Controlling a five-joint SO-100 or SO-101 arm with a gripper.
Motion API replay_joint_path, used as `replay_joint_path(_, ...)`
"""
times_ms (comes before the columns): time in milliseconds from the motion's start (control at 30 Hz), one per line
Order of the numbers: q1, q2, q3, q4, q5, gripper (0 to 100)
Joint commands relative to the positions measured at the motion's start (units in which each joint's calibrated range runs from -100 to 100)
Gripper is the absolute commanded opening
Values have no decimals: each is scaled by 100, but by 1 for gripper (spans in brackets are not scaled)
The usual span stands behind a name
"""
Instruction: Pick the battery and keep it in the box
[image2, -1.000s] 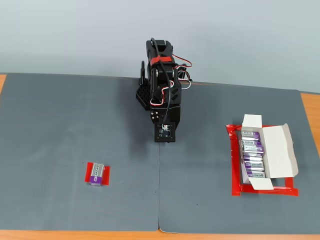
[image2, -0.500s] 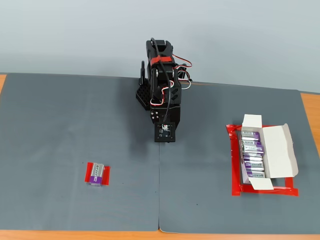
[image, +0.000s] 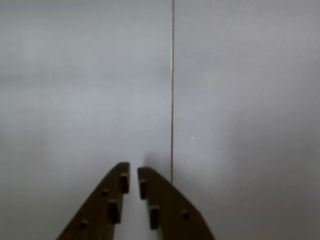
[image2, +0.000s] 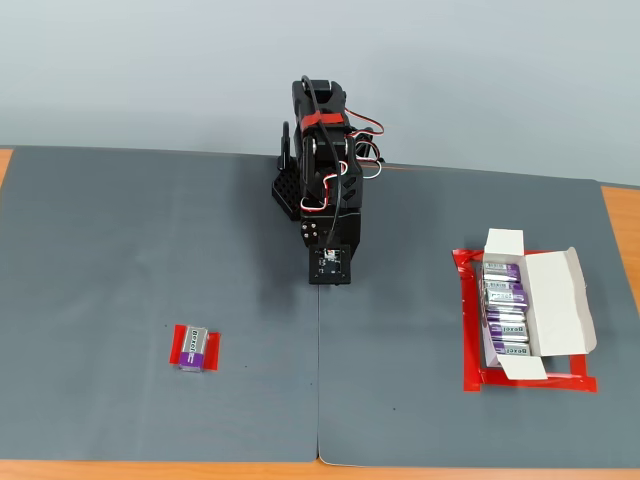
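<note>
In the fixed view a purple and silver battery (image2: 194, 348) lies on a small red tape patch at the front left of the grey mat. The white box (image2: 555, 305) lies open at the right on a red tape rectangle, with several similar batteries (image2: 505, 310) in a row inside. My arm is folded at the back middle with the gripper (image2: 327, 279) pointing down at the mat, far from both. In the wrist view the gripper (image: 133, 173) is empty, its dark fingers almost together over bare mat. Battery and box are out of the wrist view.
A seam (image2: 318, 380) between two grey mats runs from under the gripper to the front edge; it also shows in the wrist view (image: 172, 100). The arm's base (image2: 300, 190) stands at the back. Wooden table edge (image2: 620, 210) shows at the right.
</note>
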Motion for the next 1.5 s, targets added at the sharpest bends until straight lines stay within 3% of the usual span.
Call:
replay_joint_path(0, -25, 17, -328, 6, -5, 2)
replay_joint_path(767, -17, 186, -419, 6, 21, 2)
replay_joint_path(1100, -10, 1941, -1414, -428, 15, 2)
replay_joint_path(1467, 483, 3959, -3603, -844, 21, 2)
